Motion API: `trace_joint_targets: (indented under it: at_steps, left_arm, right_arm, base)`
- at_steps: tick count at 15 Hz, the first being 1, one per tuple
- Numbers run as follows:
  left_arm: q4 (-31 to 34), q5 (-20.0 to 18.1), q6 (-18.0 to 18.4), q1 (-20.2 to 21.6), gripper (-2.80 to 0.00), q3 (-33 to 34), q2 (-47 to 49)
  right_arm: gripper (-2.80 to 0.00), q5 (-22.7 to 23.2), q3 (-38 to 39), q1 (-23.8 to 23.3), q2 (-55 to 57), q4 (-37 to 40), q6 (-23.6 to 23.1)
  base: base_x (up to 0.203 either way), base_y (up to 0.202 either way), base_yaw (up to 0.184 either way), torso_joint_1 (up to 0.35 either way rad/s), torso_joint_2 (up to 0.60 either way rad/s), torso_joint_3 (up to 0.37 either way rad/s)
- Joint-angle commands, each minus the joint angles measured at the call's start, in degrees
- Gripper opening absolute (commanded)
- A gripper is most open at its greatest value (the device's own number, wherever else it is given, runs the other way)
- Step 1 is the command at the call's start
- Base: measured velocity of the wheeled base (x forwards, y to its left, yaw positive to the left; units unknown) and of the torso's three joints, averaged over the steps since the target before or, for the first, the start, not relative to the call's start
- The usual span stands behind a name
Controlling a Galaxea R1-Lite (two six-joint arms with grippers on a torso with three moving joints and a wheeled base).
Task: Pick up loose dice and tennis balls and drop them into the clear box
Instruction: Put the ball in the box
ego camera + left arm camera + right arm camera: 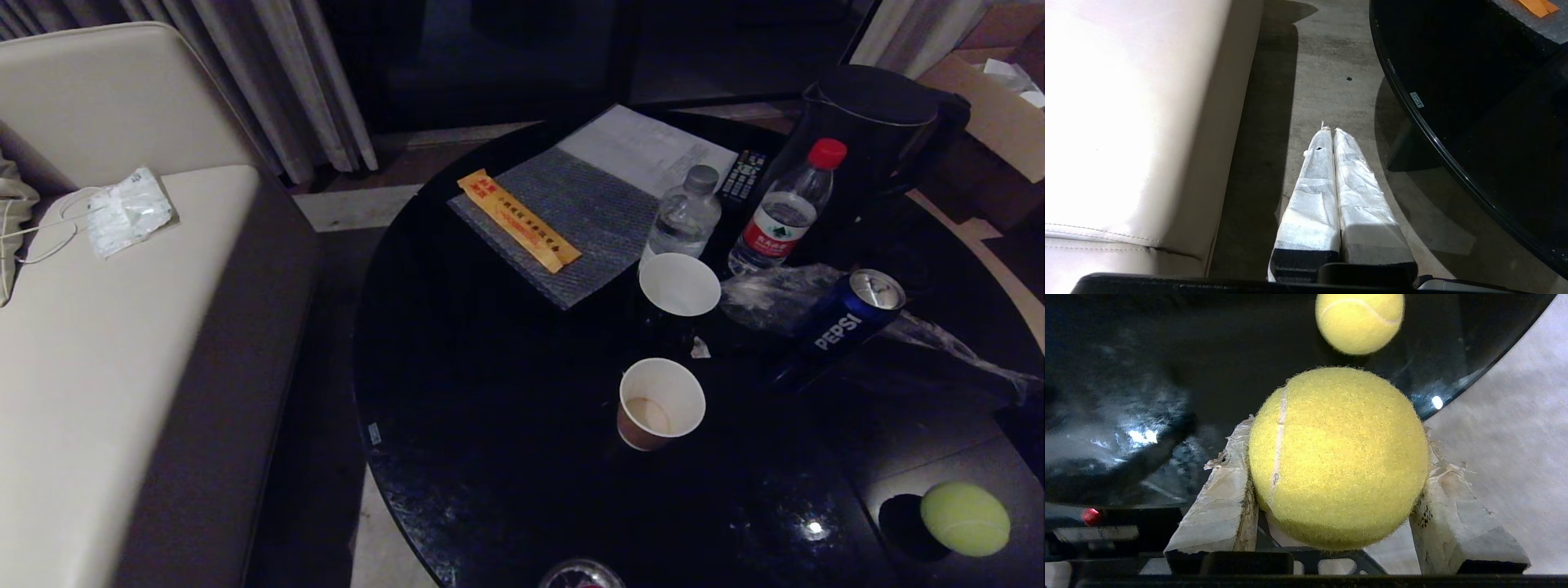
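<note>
Holding a tennis ball (1338,457), the right gripper (1339,490) hangs just past the rim of the round black worktop (1167,375), its two padded fingers (1224,498) pressed against opposite sides of the ball. A second tennis ball (965,518) rests on the worktop near that same rim; in the right wrist view it lies just beyond the held one. The clear box and the dice show in no view, so where they are cannot be told.

Other things stand further in from the rim: two paper cups (660,403), a blue drink can (849,314), two water bottles (782,214) and a dark kettle (873,122). A pale sofa (98,327) stands across a strip of floor from the worktop.

The left gripper (1333,134) hangs idle over the floor (1331,61) between the sofa and the worktop, its wrapped fingers pressed together on nothing.

Judging from this, the step in hand is carrying the held ball to the box. To do it well, keep the squeeze even so the fuzzy ball cannot roll out, find the box before travelling, pass clear of the cups and bottles, and let go only once the ball is inside the box walls
</note>
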Motion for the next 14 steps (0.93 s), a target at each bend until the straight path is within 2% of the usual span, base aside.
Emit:
trace_joint_targets:
  at_steps: [1, 3, 7, 14]
  left_arm:
    - [0.0, 0.0, -0.1, 0.0, -2.8, 0.1, 0.1]
    - [0.0, 0.0, -0.1, 0.0, -2.8, 0.1, 0.1]
    - [0.0, 0.0, -0.1, 0.0, -2.8, 0.1, 0.0]
    - [0.0, 0.0, -0.1, 0.0, -2.8, 0.1, 0.1]
  right_arm:
    - [-2.8, 1.2, 2.9, -0.5, -14.7, 1.0, 0.6]
    - [-2.8, 2.3, 5.0, -0.6, -19.5, 0.1, 1.2]
    - [-2.8, 4.6, 6.3, -0.7, -19.0, -1.8, 1.9]
    - [-2.8, 4.5, 6.3, -0.7, -19.1, -1.8, 1.9]
  base:
    - [0.0, 0.0, 0.0, 0.0, 0.0, 0.0]
    - [0.0, 0.0, 0.0, 0.0, 0.0, 0.0]
    - [0.0, 0.0, 0.0, 0.0, 0.0, 0.0]
    - [0.0, 0.0, 0.0, 0.0, 0.0, 0.0]
